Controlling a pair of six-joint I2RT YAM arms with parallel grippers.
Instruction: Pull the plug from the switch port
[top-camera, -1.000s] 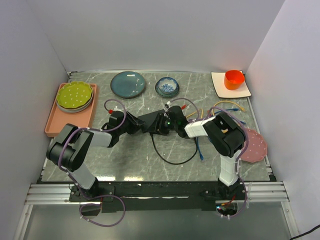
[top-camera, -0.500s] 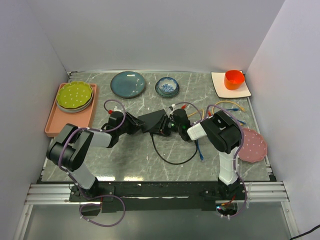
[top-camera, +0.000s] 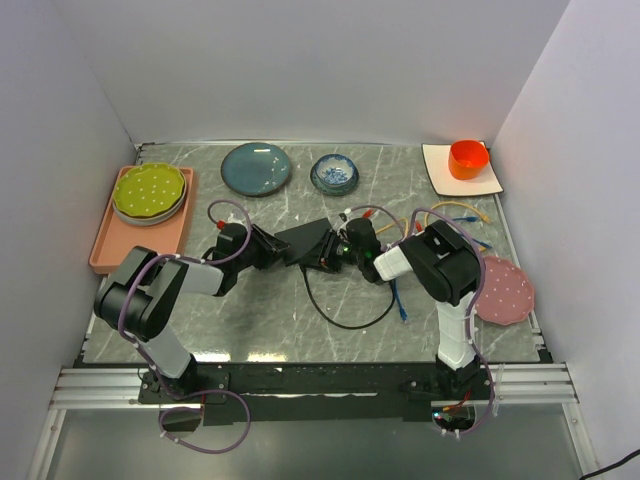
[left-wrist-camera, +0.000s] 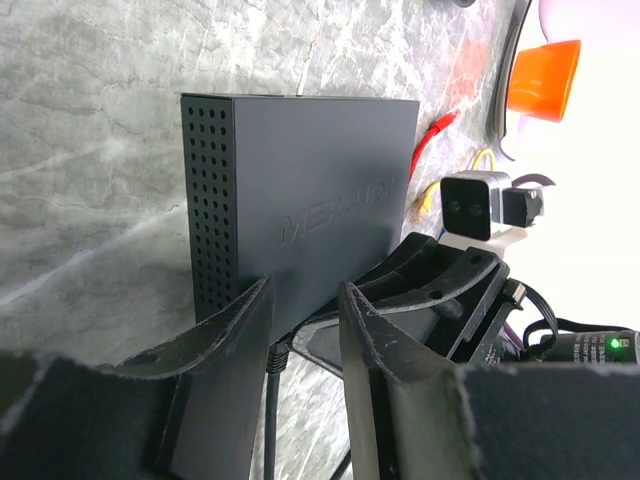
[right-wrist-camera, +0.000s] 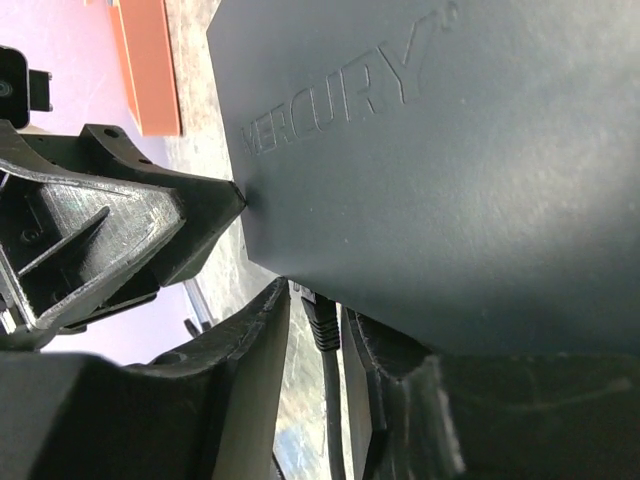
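The matte-black switch (top-camera: 306, 242) sits mid-table, held between my two arms, and fills the right wrist view (right-wrist-camera: 450, 150). My left gripper (top-camera: 268, 246) is shut on its left end; in the left wrist view (left-wrist-camera: 305, 290) the fingers (left-wrist-camera: 225, 360) straddle the box's near edge (left-wrist-camera: 300, 190). A black plug (right-wrist-camera: 322, 325) sits in a socket on the switch's near edge. Its black cable (top-camera: 345, 318) loops toward the front. My right gripper (top-camera: 348, 250) is still part open round the plug (right-wrist-camera: 315, 305), with the fingers (right-wrist-camera: 250, 370) on both sides.
A teal plate (top-camera: 256, 167) and a blue patterned bowl (top-camera: 334, 173) stand behind the switch. An orange cup (top-camera: 468, 158) on a white square plate (top-camera: 440, 178) is at the back right. Green plates (top-camera: 150, 192) lie on a pink tray (top-camera: 108, 250) at left. There is a pink plate (top-camera: 510, 290) and loose coloured cables (top-camera: 455, 213) at right.
My right gripper has begun to close round the plug. The switch has shifted slightly. The left arm has held still.
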